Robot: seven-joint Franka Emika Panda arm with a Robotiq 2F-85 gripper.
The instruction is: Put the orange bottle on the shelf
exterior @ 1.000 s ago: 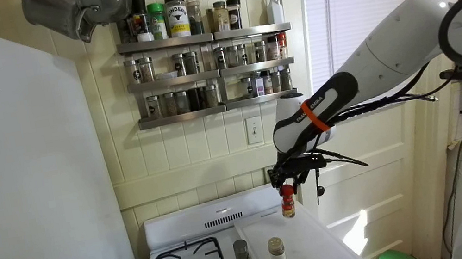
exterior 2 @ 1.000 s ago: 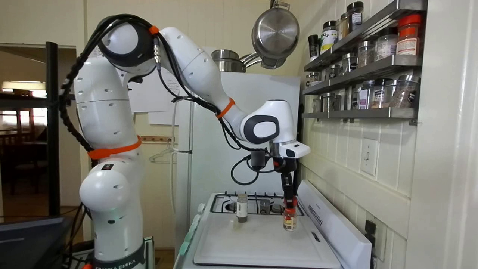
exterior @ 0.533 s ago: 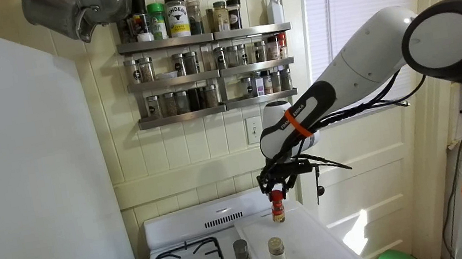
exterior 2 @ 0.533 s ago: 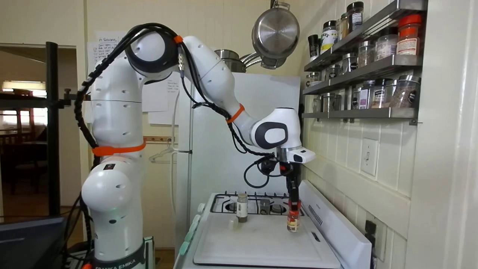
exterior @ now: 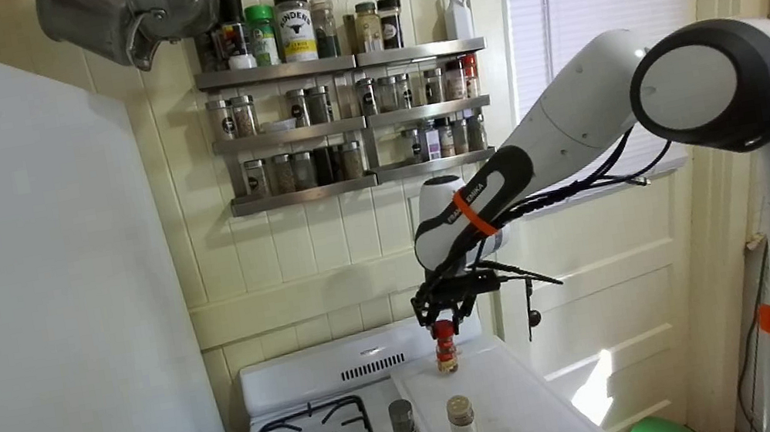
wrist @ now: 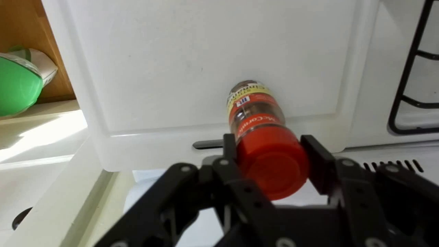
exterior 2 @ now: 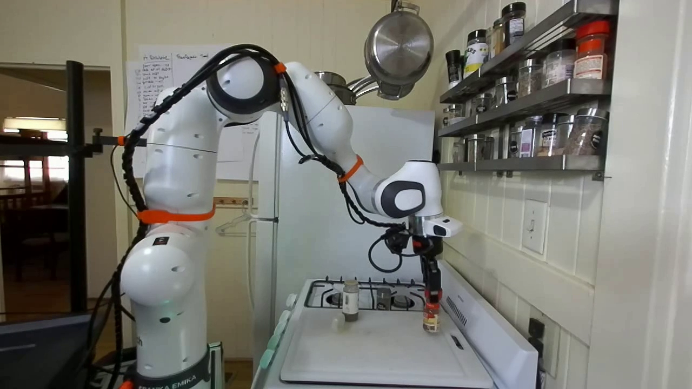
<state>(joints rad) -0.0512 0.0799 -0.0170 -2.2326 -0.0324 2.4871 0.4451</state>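
Observation:
The orange bottle [wrist: 258,120], a clear spice jar with red-orange labels and a red cap, is upright in my gripper [wrist: 269,151], its cap between the two black fingers. In both exterior views the bottle [exterior: 446,354] is low over the rear of the white stove cover [exterior 2: 378,351], near the backguard. Whether its base touches the cover I cannot tell. The shelf [exterior: 303,197], a steel wall rack with rows of spice jars, is well above and behind the gripper. A red-capped jar [exterior 2: 591,51] stands at the end of its middle tier.
A pale jar with a brownish top [exterior: 464,429] stands in front of the bottle, and a dark jar [exterior: 404,426] stands left of and nearer than the bottle. The backguard [exterior 2: 481,319] rises just behind it. A large fridge [exterior: 40,305] and hanging pots [exterior 2: 399,48] flank the stove.
The arm has carried the bottle sideways, leftward in an exterior view and towards the wall. The gripper has stayed shut on the cap. The other jars have not moved.

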